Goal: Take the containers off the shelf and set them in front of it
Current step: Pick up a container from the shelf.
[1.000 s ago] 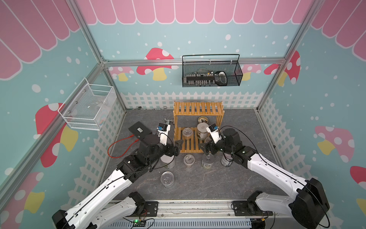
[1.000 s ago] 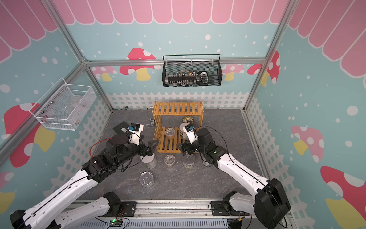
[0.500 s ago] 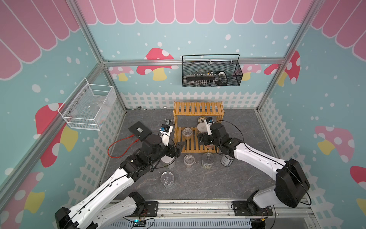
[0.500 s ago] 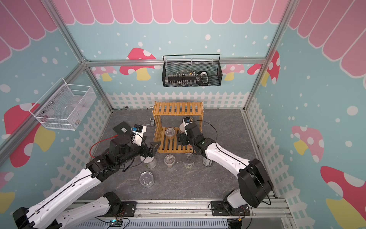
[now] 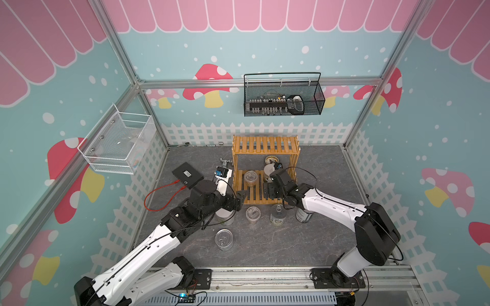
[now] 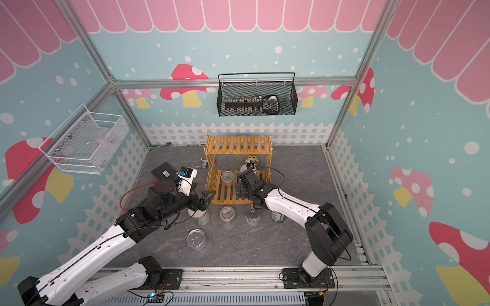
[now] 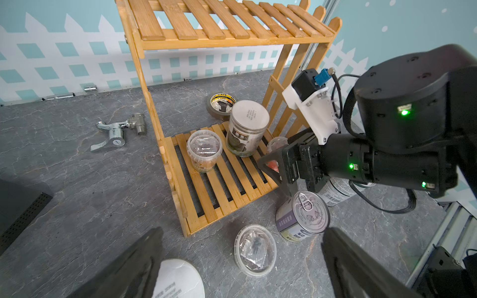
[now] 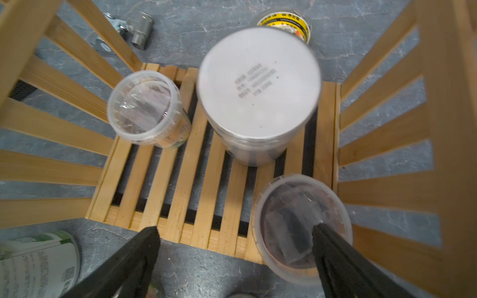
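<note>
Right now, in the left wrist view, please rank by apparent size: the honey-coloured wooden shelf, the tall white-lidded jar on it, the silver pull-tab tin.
Largest: the honey-coloured wooden shelf.
Then the tall white-lidded jar and the silver pull-tab tin look alike; the tin is nearer the camera, so unranked.

The honey-coloured slatted wooden shelf [image 8: 180,233] had its lower tier's front-left corner free; a tall white-lidded jar [image 8: 258,82] and clear plastic tubs [image 8: 144,108] blocked its back and right.

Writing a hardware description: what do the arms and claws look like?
The left arm and right arm have white shells, black joints and loose black cables. The left claw and right claw have black tapered fingers; white camera brackets sit on the wrists.
</note>
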### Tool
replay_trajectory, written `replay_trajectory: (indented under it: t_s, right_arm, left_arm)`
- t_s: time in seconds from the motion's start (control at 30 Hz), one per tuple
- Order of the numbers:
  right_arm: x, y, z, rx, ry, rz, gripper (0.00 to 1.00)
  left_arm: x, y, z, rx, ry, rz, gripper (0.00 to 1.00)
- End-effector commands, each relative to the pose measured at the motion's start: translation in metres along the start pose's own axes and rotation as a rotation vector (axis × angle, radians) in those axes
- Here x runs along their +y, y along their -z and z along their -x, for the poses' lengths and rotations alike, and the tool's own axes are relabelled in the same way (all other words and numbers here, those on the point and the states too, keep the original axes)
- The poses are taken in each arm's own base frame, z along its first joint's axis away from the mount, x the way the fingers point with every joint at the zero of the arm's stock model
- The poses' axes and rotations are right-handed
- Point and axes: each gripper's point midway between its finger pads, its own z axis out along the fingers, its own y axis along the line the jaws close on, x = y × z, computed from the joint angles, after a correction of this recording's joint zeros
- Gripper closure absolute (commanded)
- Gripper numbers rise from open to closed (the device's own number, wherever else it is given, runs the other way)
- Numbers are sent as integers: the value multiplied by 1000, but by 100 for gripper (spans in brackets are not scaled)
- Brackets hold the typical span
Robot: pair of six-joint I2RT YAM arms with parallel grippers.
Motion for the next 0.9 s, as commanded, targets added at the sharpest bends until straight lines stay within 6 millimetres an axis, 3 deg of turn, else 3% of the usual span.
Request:
replay_trajectory:
  t_s: [0.0, 0.23, 0.87]
  right_arm:
    - [-17, 4, -20, 47, -65, -89, 2]
    - [-33, 1, -25, 70, -137, -232, 3]
    - [-39, -16, -26, 67, -215, -335, 1]
  left_arm:
    - [1, -2, -1, -2, -15, -10, 1]
    - [1, -2, -3, -3, -23, -13, 1]
    - [4, -4, -9, 8, -27, -21, 1]
